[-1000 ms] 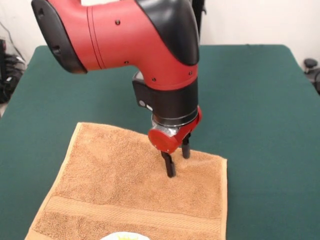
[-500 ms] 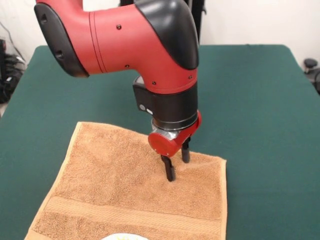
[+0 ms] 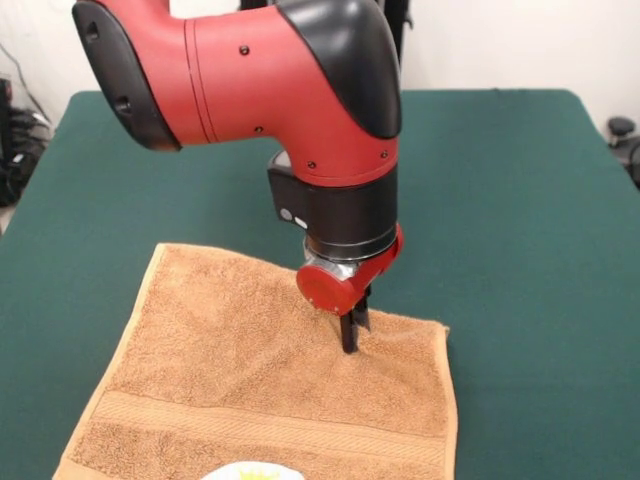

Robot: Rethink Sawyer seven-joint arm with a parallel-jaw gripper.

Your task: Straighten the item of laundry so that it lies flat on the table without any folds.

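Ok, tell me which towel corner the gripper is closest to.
The far corner on the picture's right: the gripper pinches the towel well to the left of it.

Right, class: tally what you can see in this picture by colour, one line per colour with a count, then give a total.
Tan-orange: 1, the hand towel
Dark green: 1, the table
Red and black: 1, the robot arm with its gripper
White with yellow mark: 1, the label at the towel's near edge
Total: 4
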